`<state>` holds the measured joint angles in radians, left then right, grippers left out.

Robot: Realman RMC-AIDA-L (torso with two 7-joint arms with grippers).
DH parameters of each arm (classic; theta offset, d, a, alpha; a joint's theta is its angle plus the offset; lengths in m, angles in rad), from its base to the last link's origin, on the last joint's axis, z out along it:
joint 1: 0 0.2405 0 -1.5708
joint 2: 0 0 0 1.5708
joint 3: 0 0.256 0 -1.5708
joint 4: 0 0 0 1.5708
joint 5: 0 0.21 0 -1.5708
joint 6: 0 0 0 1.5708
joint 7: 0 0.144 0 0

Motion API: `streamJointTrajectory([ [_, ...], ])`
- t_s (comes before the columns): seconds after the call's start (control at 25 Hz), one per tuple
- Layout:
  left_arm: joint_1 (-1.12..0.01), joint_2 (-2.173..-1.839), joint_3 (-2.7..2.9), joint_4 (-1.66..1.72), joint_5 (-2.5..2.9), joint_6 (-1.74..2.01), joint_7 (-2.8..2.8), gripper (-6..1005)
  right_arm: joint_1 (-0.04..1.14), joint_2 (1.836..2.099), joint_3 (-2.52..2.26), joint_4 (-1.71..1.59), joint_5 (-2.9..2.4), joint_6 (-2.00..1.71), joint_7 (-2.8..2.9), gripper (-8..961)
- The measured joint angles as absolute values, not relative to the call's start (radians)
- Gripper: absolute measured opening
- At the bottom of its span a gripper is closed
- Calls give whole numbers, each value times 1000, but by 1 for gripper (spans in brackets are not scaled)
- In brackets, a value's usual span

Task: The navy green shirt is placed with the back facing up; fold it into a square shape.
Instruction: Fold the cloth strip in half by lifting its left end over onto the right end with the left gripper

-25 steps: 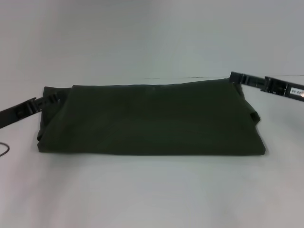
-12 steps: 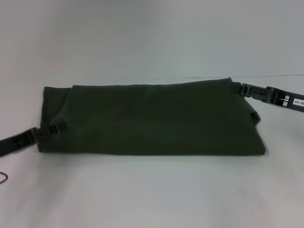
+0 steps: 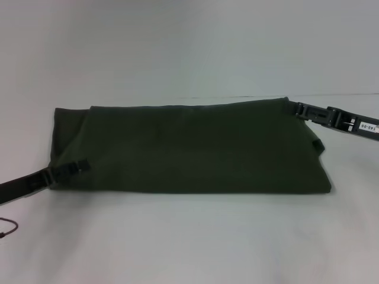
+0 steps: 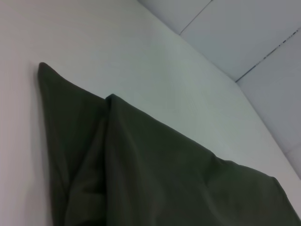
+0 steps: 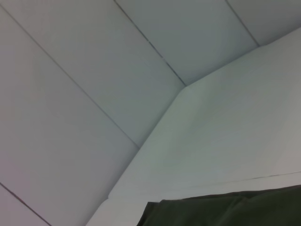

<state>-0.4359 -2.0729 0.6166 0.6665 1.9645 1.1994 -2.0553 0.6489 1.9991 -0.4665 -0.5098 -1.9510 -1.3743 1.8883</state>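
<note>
The navy green shirt (image 3: 189, 148) lies folded into a long flat band across the white table, plain side up. My left gripper (image 3: 79, 167) reaches in from the left and sits at the band's near-left corner, over the fabric edge. My right gripper (image 3: 298, 110) comes in from the right and sits at the band's far-right corner. The left wrist view shows the shirt (image 4: 164, 179) with a layered fold and a pointed corner. Only a strip of the shirt's edge (image 5: 225, 209) appears in the right wrist view.
The white table (image 3: 189, 236) runs wide in front of the shirt and behind it up to a pale panelled wall (image 3: 189, 47). A thin dark cable (image 3: 7, 228) hangs from my left arm.
My left gripper has moved along the shirt's left side from the far part to the near-left corner. My right gripper has shifted slightly at the far-right corner. The shirt has not moved.
</note>
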Motion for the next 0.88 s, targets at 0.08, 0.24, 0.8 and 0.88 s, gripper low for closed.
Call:
streamJointTrajectory([
  [0.08,-445,-2076,617,658,1963,1199,-2046,831,649,2001,-467,-508,-1951,-1363,1889,915],
  [0.24,-472,-2085,617,646,1961,1192,-2025,830,652,2002,-467,-508,-1951,-1358,1889,915],
  [0.8,-480,-2077,626,594,1991,1041,-1987,830,653,2005,-467,-507,-1951,-1340,1888,915],
  [0.88,-475,-2073,627,596,1993,1034,-1989,830,654,2005,-467,-508,-1951,-1340,1888,915],
])
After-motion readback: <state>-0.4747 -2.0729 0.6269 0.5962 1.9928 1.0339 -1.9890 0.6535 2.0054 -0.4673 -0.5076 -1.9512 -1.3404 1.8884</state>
